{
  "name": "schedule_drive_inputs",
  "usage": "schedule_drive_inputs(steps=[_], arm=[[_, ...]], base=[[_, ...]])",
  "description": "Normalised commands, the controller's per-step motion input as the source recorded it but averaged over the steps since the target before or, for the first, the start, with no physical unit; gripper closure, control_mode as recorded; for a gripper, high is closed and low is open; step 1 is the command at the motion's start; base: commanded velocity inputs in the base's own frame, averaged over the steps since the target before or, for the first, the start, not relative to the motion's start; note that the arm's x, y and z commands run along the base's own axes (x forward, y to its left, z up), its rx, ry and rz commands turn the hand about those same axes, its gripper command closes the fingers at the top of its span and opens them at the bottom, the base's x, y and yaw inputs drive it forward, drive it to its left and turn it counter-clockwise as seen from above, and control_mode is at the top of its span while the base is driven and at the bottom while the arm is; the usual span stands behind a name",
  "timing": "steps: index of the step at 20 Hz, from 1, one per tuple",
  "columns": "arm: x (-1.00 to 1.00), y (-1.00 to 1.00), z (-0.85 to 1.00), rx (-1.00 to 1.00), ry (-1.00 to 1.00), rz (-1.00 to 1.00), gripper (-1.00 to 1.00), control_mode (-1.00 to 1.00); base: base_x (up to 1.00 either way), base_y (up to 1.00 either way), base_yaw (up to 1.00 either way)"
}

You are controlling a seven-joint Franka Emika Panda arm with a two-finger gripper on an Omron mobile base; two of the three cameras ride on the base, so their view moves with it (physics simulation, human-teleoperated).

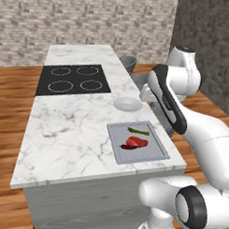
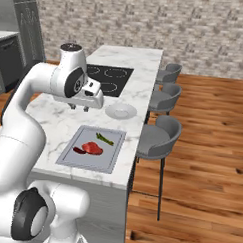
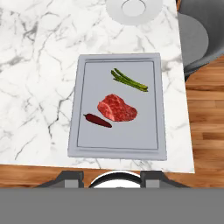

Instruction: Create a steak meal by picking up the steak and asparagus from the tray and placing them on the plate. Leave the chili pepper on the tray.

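The grey tray (image 3: 87, 144) lies on the marble counter near its front right corner. On it sit the bright red steak (image 3: 117, 108) in the middle, the green asparagus (image 3: 129, 80) on the plate's side of it, and the dark red chili pepper (image 3: 98, 120) right beside the steak. The same steak (image 1: 136, 143) and asparagus (image 1: 138, 131) appear in the left base view. Just beyond the tray stands the white plate (image 3: 114, 11), with nothing on it (image 2: 120, 111). My gripper (image 2: 78, 107) hovers high above the counter, open, looking down on the tray, with nothing between its fingertips (image 3: 70, 177).
A black four-ring cooktop (image 1: 73, 80) is set into the counter beyond the plate. Grey stools (image 2: 160, 137) stand along the counter's right side over the wooden floor. The counter's right edge runs close to the tray.
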Motion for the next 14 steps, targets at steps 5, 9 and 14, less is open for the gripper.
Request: schedule_drive_inputs(steps=[5,9,14], arm=[[-0.07,0.0,-0.03,0.0,0.0,0.0,-1.0,-1.0],[-0.09,-0.25,-0.25,0.0,0.0,0.0,-1.0,-1.0],[-0.31,-0.18,-0.2,0.0,0.0,0.0,-1.0,-1.0]], base=[[0.0,0.0,0.0],[0.0,0.0,0.0],[0.0,0.0,0.0]])
